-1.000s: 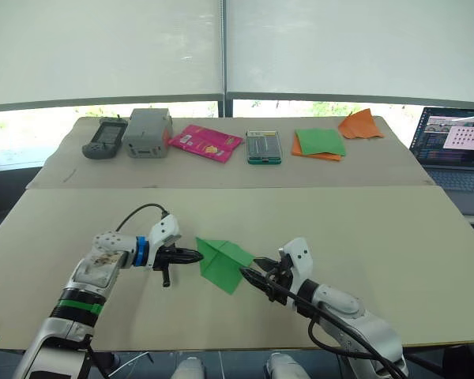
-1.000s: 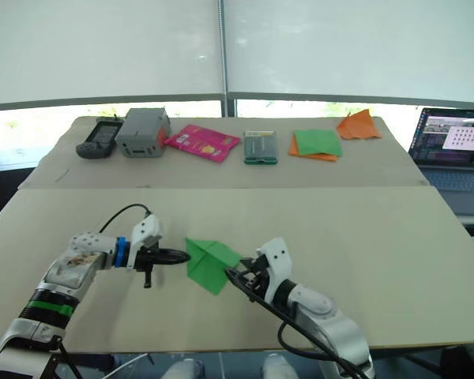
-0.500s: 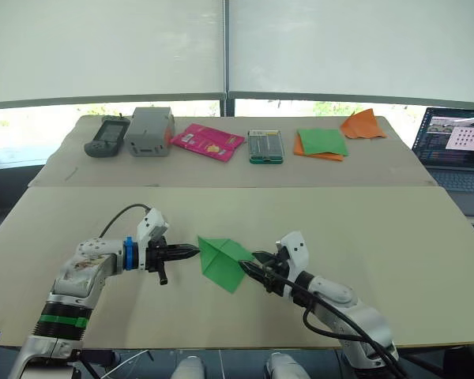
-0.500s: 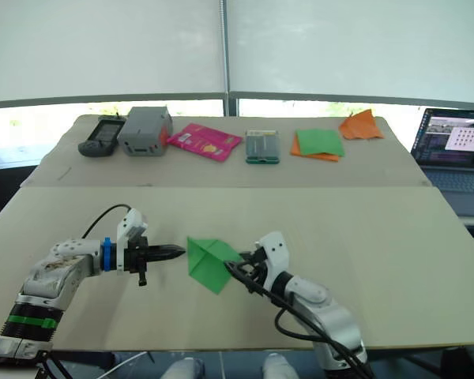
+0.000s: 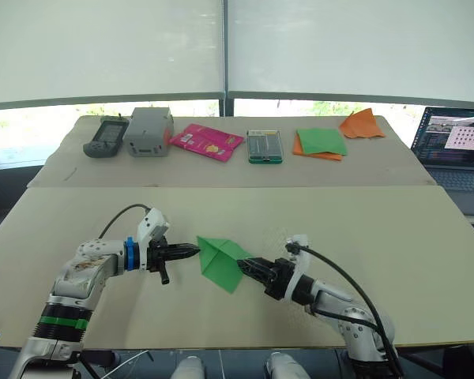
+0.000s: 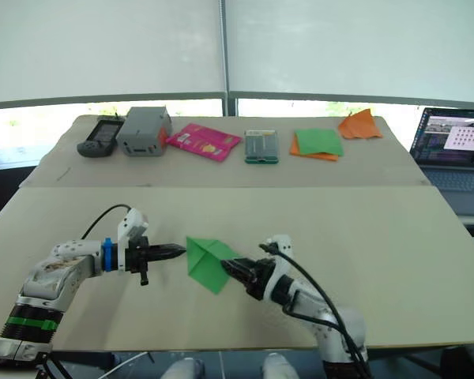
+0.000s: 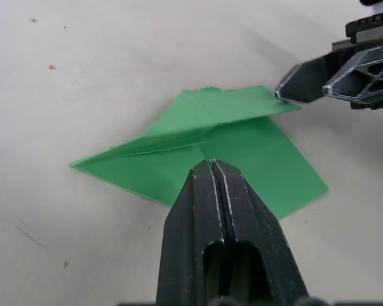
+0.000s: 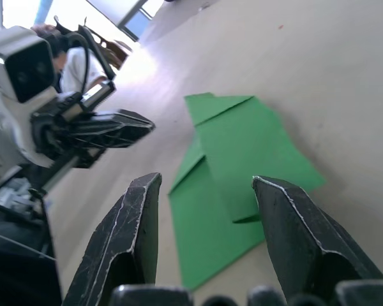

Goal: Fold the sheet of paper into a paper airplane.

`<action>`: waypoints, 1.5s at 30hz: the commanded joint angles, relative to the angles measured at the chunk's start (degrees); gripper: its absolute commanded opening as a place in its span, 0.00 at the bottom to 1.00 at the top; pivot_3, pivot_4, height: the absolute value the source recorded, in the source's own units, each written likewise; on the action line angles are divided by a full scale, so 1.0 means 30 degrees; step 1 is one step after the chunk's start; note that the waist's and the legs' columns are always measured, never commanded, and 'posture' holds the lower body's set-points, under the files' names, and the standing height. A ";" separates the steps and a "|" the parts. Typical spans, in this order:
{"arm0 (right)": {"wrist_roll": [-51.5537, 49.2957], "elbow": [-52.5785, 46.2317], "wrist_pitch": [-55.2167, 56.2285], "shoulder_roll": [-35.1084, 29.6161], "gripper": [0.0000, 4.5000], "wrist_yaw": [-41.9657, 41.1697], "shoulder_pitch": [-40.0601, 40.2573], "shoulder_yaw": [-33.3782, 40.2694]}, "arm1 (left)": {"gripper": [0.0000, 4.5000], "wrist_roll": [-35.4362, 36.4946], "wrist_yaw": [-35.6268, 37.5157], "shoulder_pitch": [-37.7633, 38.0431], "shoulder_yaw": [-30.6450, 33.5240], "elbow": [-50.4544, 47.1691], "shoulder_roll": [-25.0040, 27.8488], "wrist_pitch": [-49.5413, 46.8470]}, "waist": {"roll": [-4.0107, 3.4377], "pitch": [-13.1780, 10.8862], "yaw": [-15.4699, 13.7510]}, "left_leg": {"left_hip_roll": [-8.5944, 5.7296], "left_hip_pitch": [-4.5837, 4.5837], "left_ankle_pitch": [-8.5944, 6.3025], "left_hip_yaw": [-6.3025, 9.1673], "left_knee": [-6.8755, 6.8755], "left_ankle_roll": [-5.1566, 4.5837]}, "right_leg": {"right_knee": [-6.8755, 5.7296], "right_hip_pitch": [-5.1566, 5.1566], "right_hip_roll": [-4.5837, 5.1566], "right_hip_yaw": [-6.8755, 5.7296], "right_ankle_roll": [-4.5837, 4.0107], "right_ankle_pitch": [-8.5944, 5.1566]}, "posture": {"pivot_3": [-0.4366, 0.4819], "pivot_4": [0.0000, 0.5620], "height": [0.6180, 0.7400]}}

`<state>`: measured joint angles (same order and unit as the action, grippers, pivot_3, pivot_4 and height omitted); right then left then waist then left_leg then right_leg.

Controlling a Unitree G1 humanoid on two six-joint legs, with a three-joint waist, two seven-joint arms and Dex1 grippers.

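— What has changed just now?
— The right tool has turned and now reaches the sheet of paper with fingers spread. The left tool, pressed together, stays beside it.
— And the paper?
— Half-folded, flat on the table, between both.

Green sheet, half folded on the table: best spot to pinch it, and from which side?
Pinch the raised folded flap of the green sheet at its edge nearest the right gripper, coming in low from that side. The flap lifts off the table there, while the rest lies flat. The right gripper is open and aimed at it; the left gripper is shut.
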<state>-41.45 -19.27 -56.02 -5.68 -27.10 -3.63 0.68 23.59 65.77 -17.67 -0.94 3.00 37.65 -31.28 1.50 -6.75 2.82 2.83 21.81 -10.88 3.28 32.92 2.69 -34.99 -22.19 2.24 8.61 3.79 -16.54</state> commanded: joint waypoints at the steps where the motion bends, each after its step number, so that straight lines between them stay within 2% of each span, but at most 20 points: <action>1: -0.2378 -0.0466 -0.1789 -0.0150 0.57 0.0326 -0.0118 0.1298 | 0.00 0.0390 -0.0082 -0.0205 0.0297 -0.0636 0.0085 -0.0097 | 0.0000 -0.0001 -0.0032 | 0.0000 0.0002 0.0000 -0.0001 0.0001 0.0000 | 0.0005 0.0000 0.0001 0.0000 0.0000 0.0000 | 0.48 0.27 1.00; 9: -0.7342 0.0478 -0.5286 -0.0292 0.57 0.3299 -0.0946 0.5114 | 0.00 0.0439 -0.0281 -0.0266 0.0208 -0.0720 0.0047 -0.0147 | -0.0006 -0.0005 0.0002 | 0.0000 0.0010 0.0000 -0.0001 0.0000 -0.0001 | 0.0002 -0.0005 0.0000 0.0001 -0.0002 0.0002 | 0.48 0.27 1.00; 15: -0.9523 0.2728 -0.5628 0.1314 0.57 0.7280 -0.2471 0.6487 | 0.00 0.0497 -0.0484 -0.0132 0.0089 -0.0939 -0.0027 -0.0180 | -0.0025 -0.0005 0.0320 | 0.0000 0.0011 0.0001 0.0005 -0.0011 -0.0003 | -0.0006 -0.0005 -0.0003 0.0001 -0.0003 0.0011 | 0.48 0.27 1.00; 19: -1.0635 0.4317 -0.5555 0.1665 0.57 0.9425 -0.3159 0.7306 | 0.00 0.0577 -0.0576 -0.0130 0.0095 -0.1059 0.0002 -0.0256 | -0.0036 -0.0011 0.0359 | -0.0001 0.0043 0.0007 0.0002 -0.0009 -0.0013 | 0.0000 0.0002 -0.0002 0.0003 0.0017 0.0033 | 0.48 0.27 1.00; 29: -1.4098 0.3778 -0.5670 0.2718 0.57 1.2672 -0.1903 0.5635 | 0.00 0.0724 -0.0725 -0.0009 0.0207 -0.1269 0.0071 -0.0453 | -0.0080 -0.0001 0.0461 | 0.0001 0.0059 0.0029 0.0004 -0.0033 -0.0051 | -0.0005 0.0011 -0.0004 0.0004 -0.0002 0.0053 | 0.48 0.27 1.00; 33: -1.4033 0.4194 -0.4942 0.2759 0.57 1.3133 -0.1802 0.5033 | 0.00 0.0753 -0.0753 0.0045 0.0202 -0.1429 0.0085 -0.0532 | -0.0084 -0.0003 0.0448 | 0.0002 0.0056 0.0029 0.0006 -0.0033 -0.0051 | 0.0010 -0.0019 -0.0003 0.0004 -0.0003 0.0052 | 0.48 0.27 1.00; 39: -1.5165 0.3783 -0.4282 0.1600 0.57 1.3521 -0.1048 0.5174 | 0.00 0.0724 -0.0777 0.0036 0.0292 -0.1369 0.0143 -0.0486 | -0.0083 -0.0004 0.0400 | 0.0003 0.0059 0.0029 0.0005 -0.0032 -0.0051 | 0.0030 -0.0013 0.0001 0.0002 -0.0003 0.0051 | 0.48 0.27 1.00; 45: -1.4426 0.4827 -0.2925 0.2003 0.57 1.3043 -0.2320 0.4433 | 0.00 0.0690 -0.0797 0.0001 0.0207 -0.1320 0.0087 -0.0438 | -0.0102 -0.0016 0.0507 | 0.0005 0.0061 0.0029 0.0005 -0.0037 -0.0051 | 0.0013 -0.0011 -0.0002 0.0006 -0.0021 0.0063 | 0.48 0.27 1.00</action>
<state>-84.39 -4.59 -66.30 -0.31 12.94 -9.05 14.59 24.91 63.47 -17.33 -1.07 0.44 37.66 -32.88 1.19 -6.80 4.34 2.85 22.02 -10.79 3.30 32.81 2.53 -34.97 -22.22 2.23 8.62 3.71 -16.33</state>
